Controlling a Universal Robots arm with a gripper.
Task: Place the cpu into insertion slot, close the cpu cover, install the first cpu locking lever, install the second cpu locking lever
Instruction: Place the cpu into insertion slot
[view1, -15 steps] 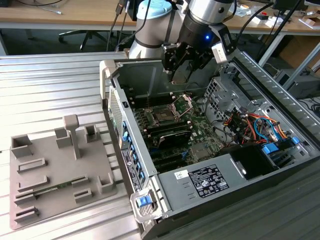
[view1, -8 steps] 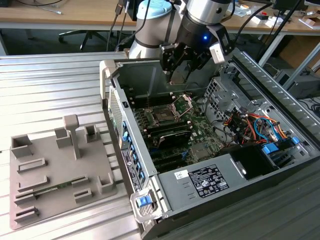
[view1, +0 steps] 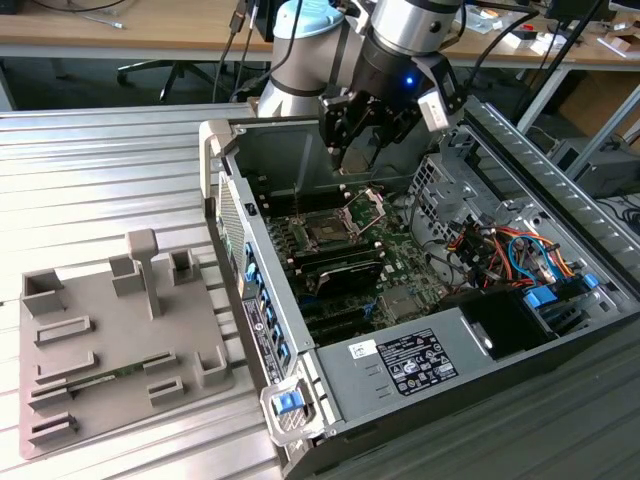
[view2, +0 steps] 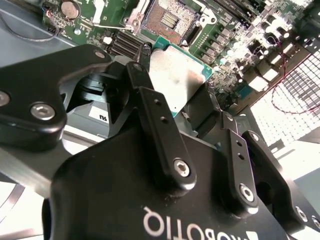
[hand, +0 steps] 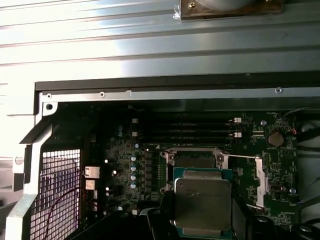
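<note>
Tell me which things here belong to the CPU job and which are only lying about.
Job: gripper, shut on the cpu; insertion slot; cpu cover, raised open.
Lying about: grey fixture tray; memory slots; coloured cables.

- The arm is a round tube of silver-grey metal, with a pale blue cap on one joint.
- Above the gripper sits a black wrist, where a small blue light glows.
- A pale box is fixed beside the gripper's base.
- The gripper is matte black, with a broad, rounded body.
- In the second wrist view its fingers are flat, angular link bars, joined by round silver screws.
- White lettering marks the body behind the fingers.
</note>
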